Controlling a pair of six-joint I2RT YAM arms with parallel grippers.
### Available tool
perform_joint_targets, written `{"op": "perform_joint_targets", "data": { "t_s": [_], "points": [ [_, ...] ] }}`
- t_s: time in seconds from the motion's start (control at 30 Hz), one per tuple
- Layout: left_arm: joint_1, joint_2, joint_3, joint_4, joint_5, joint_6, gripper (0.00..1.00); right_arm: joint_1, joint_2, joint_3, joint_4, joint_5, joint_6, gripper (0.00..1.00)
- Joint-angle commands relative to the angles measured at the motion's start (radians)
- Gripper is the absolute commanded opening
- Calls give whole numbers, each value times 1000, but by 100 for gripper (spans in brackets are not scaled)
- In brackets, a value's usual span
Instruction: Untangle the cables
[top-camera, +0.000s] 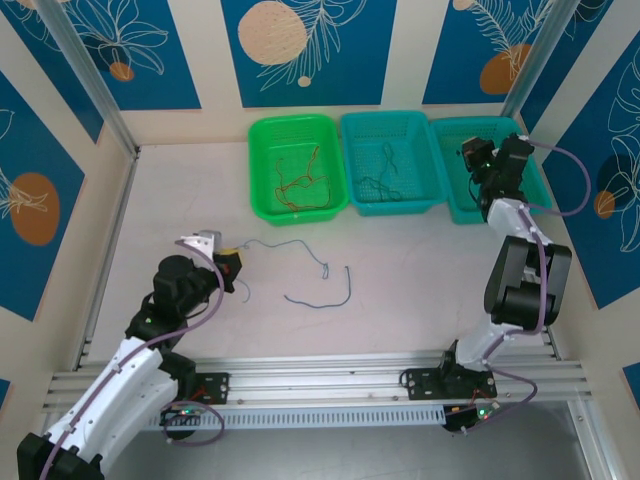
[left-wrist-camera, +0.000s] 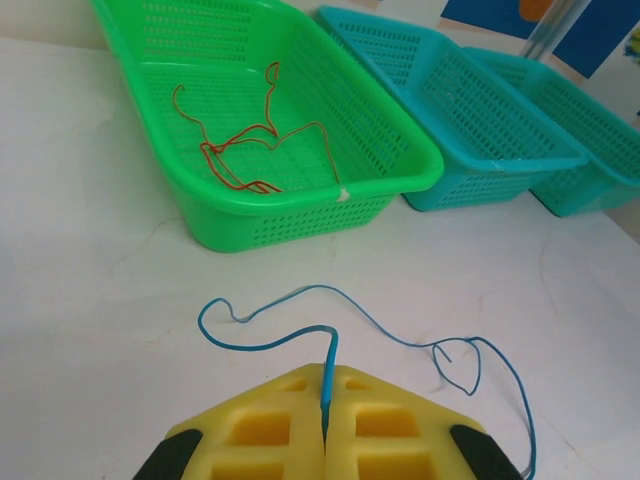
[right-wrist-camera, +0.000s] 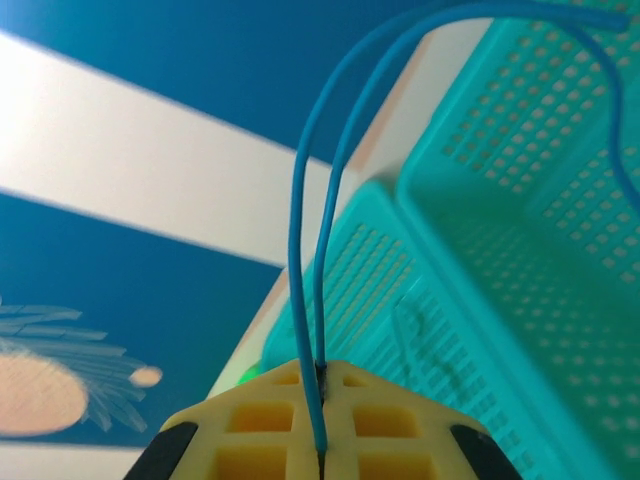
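1. Two blue cables lie on the table (top-camera: 180, 200): the trailing cable (left-wrist-camera: 328, 365) runs from the left gripper (left-wrist-camera: 325, 405), its pads pressed together on its end; the loose cable (top-camera: 315, 303) lies near it.
2. The right gripper (right-wrist-camera: 320, 400) pinches a doubled cable (right-wrist-camera: 291, 250) above the right basket (top-camera: 455, 205).
3. In the green basket (top-camera: 255, 170) sit red cables (top-camera: 300, 185); in the middle basket (top-camera: 395, 207), dark cables (top-camera: 385, 170).

At the left centre of the frame, the left gripper (top-camera: 234, 258) is held well above the table (top-camera: 420, 270), with a blue-grey cable (top-camera: 290, 243) trailing from it toward the centre. A second blue-grey cable (top-camera: 320, 304) is lying just below. At the upper right, the right gripper (top-camera: 472, 158) is hanging over the rightmost teal basket (top-camera: 465, 212). Red-orange cables (top-camera: 300, 185) are lying in the green basket (top-camera: 300, 213).
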Motion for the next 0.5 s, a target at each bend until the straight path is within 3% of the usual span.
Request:
{"op": "perform_joint_targets", "data": {
  "t_s": [0.0,0.03,0.1,0.13,0.17,0.23,0.33,0.47],
  "points": [
    [11,10,-6,51,44,2,0,-20,87,115,-151,132,-33,8],
    [10,11,-6,53,47,-2,0,-25,125,165,-187,142,-41,20],
    [11,5,-7,60,58,-7,0,-38,200,288,-325,121,-60,66],
    [11,2,-8,65,68,-7,0,-43,234,362,-422,88,-85,82],
    [9,-1,-10,75,87,-3,0,-43,250,411,-492,59,-100,92],
    [9,0,-18,125,163,9,0,-32,234,412,-526,27,-133,94],
    [8,26,-5,180,260,10,0,-4,152,302,-409,-13,-182,95],
    [1,64,43,168,346,35,0,41,62,235,-423,-33,-280,95]
  ]
}}
